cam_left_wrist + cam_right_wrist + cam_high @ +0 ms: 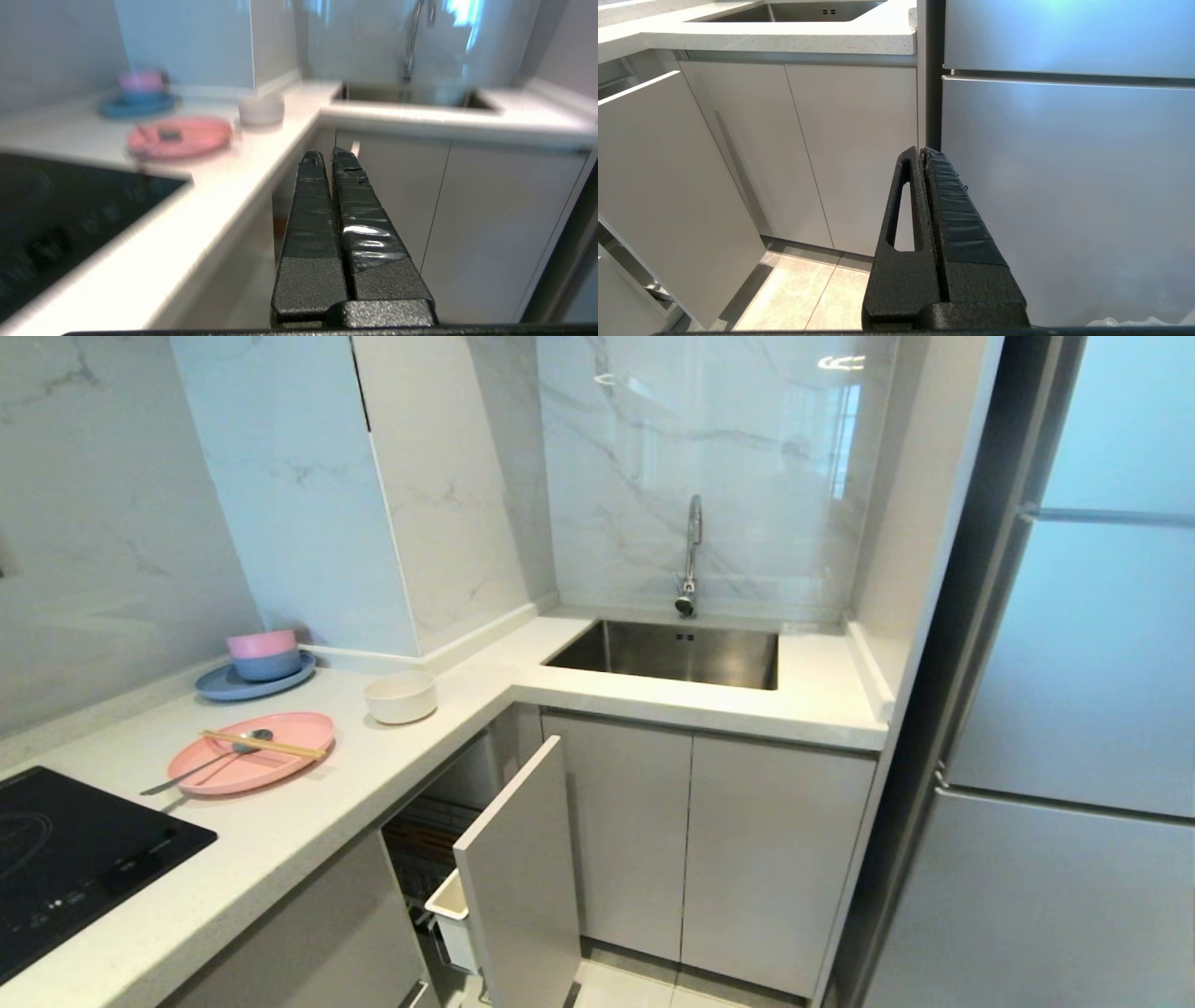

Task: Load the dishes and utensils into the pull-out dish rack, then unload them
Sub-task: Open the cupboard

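Observation:
The pale-pink plate (252, 752) lies on the white counter (308, 821) with the wooden chopsticks (264, 745) and the grey spoon (207, 767) across it. Just to its right stands the white bowl (400, 696). Under the counter the pull-out dish rack (439, 859) stands drawn out, its pale-grey front panel (523, 887) and white caddy (453, 915) showing. My left gripper (327, 156) is shut and empty, held in front of the cabinets near the counter's edge. My right gripper (922, 151) is shut and empty, low by the fridge. Neither arm shows in the head view.
A blue-grey plate (254, 679) carries stacked pink and blue bowls (263, 653) at the back left. A black hob (75, 859) fills the near left counter. The steel sink (672, 653) with its tap (691, 555) sits in the corner. A tall fridge (1064, 709) stands on the right.

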`<state>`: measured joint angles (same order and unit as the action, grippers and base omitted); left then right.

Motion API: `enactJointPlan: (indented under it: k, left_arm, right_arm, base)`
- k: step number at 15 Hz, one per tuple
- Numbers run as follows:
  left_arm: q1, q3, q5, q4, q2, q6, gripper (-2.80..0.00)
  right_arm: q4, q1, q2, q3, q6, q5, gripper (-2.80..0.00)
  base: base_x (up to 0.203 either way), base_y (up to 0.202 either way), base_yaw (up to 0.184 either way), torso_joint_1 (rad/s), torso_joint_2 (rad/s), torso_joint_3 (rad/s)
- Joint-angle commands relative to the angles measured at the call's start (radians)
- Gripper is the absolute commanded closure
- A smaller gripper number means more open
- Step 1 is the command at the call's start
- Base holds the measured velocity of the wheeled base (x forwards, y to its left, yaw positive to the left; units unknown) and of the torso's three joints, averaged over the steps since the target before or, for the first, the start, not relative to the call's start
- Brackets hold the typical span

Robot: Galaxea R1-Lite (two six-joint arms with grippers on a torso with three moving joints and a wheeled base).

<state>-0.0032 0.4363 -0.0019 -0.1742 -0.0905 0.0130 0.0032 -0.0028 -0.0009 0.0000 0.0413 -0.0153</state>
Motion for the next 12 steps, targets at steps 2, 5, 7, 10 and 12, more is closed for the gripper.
enactJointPlan:
  k: [2, 5, 7, 10, 12]
  left_arm:
    - [-0.005, 0.268, 0.013, -0.082, -0.232, 0.01, 0.0]
    - [-0.005, 0.545, 0.028, -0.188, -0.513, 0.033, 0.0]
    - [-0.005, 0.69, 0.033, -0.216, -0.692, 0.037, 0.0]
    - [-0.018, 0.836, 0.04, -0.238, -0.945, 0.04, 0.0]
    - [-0.036, 0.897, 0.043, -0.245, -1.101, 0.041, 0.0]
  right_arm:
    - [0.0, 0.0, 0.001, 0.002, 0.0, 0.0, 0.0]
    - [0.0, 0.0, 0.001, 0.002, 0.0, 0.0, 0.0]
    - [0.0, 0.0, 0.001, 0.002, 0.0, 0.0, 0.0]
    - [0.0, 0.0, 0.001, 0.002, 0.0, 0.0, 0.0]
    - [0.0, 0.0, 0.001, 0.002, 0.0, 0.0, 0.0]
  base:
    - [0.0, 0.0, 0.0, 0.0, 0.0, 0.0]
    - [0.0, 0.0, 0.0, 0.0, 0.0, 0.0]
    - [0.0, 0.0, 0.0, 0.0, 0.0, 0.0]
    - [0.0, 0.0, 0.0, 0.0, 0.0, 0.0]
    - [0.0, 0.0, 0.0, 0.0, 0.0, 0.0]
